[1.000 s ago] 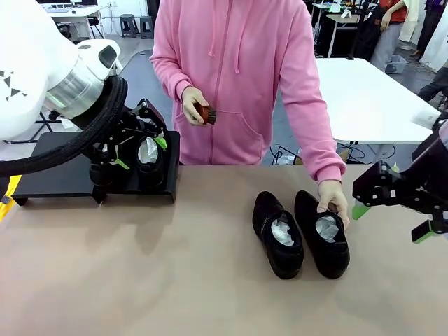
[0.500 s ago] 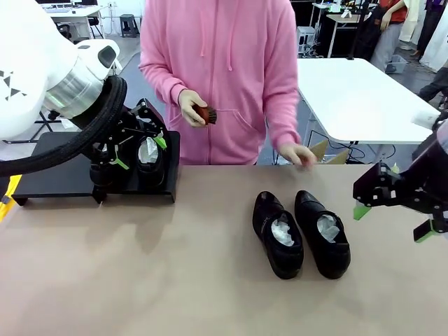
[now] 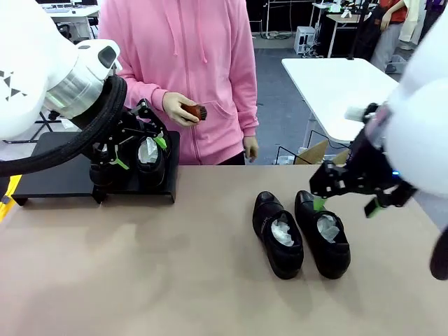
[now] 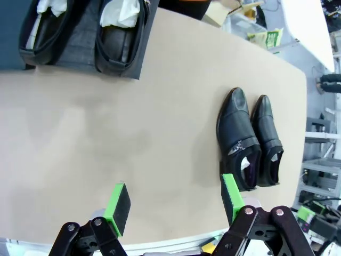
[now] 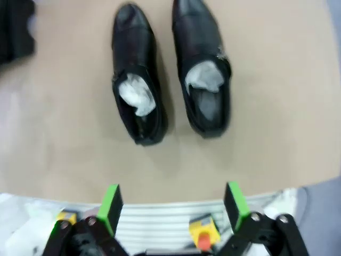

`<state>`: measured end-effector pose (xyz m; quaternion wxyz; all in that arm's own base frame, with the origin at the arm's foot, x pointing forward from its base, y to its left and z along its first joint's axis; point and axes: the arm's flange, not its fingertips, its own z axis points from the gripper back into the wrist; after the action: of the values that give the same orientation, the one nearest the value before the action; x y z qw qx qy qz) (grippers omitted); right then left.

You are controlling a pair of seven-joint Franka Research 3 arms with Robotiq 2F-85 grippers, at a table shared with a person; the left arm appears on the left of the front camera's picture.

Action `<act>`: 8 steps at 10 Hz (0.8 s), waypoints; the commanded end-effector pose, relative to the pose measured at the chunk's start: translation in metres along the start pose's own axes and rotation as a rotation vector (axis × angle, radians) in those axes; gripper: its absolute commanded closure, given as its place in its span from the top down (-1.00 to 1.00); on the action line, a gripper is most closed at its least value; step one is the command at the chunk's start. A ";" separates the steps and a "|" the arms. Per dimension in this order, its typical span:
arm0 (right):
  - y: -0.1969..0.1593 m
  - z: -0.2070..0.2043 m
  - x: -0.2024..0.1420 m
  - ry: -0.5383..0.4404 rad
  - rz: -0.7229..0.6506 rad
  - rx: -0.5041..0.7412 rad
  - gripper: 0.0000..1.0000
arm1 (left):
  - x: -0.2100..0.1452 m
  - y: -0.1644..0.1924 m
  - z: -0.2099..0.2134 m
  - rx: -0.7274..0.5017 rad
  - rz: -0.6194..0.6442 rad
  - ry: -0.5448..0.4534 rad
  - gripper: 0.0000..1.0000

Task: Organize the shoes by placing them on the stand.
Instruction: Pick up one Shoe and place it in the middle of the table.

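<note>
Four glossy black leather dress shoes, each stuffed with crumpled white paper, sit in two pairs on a tan tabletop [image 3: 175, 294]. One pair rests side by side toward the right end of a low, flat matte-black stand [image 3: 49, 178] at the table's far left. These are the left stand shoe [image 4: 38, 32] and the right stand shoe [image 4: 121, 40]. Their long axes run from the robot's side toward the person's side, with the heel openings nearest the robot and the toes cut off at the picture's edge. The other pair lies on the bare table right of centre, well apart from the stand. The left table shoe [image 3: 278, 236] and the right table shoe [image 3: 323, 236] lie just beside each other with a narrow gap, nearly parallel. Their long axes also run near to far: narrow toes point toward the person, angled slightly to the robot's left, and the paper-filled heel ends face the robot. The left gripper [image 4: 175, 186], black with green pads, is spread wide and holds nothing, with bare table showing between its pads. Seen from the front, it hangs in line with the right stand shoe. The right gripper [image 3: 344, 203] is likewise spread wide and empty, hovering near the toe end of the right table shoe. In its wrist view both table shoes lie ahead of the pads, not between them. A person in a pink hooded sweatshirt [image 3: 182, 56] stands at the far side. One hand [image 3: 175, 106] holds a small brown brush [image 3: 198, 112], and the other hand [image 3: 250, 148] hangs near the table's far edge.
</note>
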<state>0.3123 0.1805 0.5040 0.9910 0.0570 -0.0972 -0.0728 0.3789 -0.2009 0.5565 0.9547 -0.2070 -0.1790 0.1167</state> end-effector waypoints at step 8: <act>0.022 -0.066 0.042 0.055 0.146 -0.096 1.00 | 0.000 0.002 0.000 -0.014 -0.001 -0.009 0.76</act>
<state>0.3521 0.1943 0.4580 0.9972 0.0146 -0.0696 -0.0240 0.3789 -0.2009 0.5565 0.9547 -0.2070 -0.1791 0.1168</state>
